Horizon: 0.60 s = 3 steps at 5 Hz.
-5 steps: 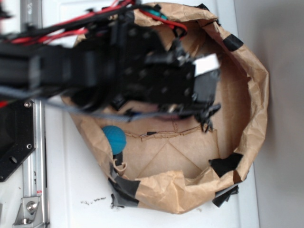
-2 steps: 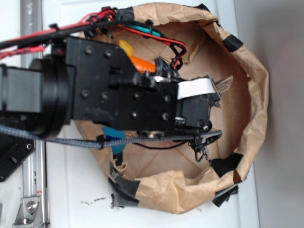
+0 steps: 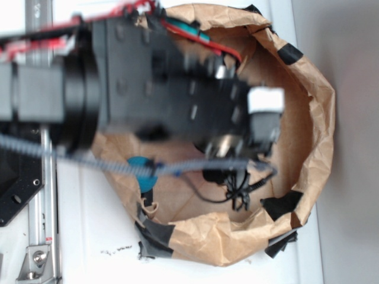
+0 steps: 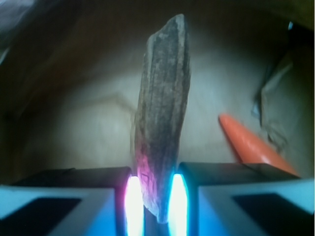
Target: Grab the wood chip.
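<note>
The wood chip is a thin dark brown sliver with streaky grain. In the wrist view it stands up between my two glowing fingertips, and my gripper is shut on its lower end. In the exterior view my gripper is inside the brown paper bag, blurred, and the arm hides the chip there.
An orange carrot lies on the bag floor to the right of the chip. A blue ball sits at the bag's left inside wall, partly behind a cable. Black tape strips patch the bag rim. A metal rail runs along the left.
The arm has moved up and right in the exterior view and turned; the chip seen at the fingertips 0.4 s ago is hidden by the arm now.
</note>
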{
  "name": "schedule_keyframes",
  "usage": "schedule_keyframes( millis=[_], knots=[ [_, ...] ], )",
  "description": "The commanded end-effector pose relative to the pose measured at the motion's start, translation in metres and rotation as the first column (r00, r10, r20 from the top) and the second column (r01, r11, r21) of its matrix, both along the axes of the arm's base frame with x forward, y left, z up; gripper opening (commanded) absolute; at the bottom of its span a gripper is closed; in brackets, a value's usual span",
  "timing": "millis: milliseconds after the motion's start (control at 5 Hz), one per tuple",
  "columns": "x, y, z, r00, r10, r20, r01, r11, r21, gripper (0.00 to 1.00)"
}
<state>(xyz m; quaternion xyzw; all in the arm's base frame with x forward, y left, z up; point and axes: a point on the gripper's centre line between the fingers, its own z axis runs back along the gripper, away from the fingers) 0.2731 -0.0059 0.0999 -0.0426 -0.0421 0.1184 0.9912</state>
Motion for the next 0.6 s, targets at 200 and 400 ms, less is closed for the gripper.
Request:
schedule_keyframes(
  millis=[200,400],
  knots=[
    [-0.023,0.036,0.05,0.998,0.025,0.053,-0.028,0.997,0.065,0.0],
    [-0.017,0.03,0.035,0.999,-0.008,0.04,0.003,0.994,0.108,0.49]
  ],
)
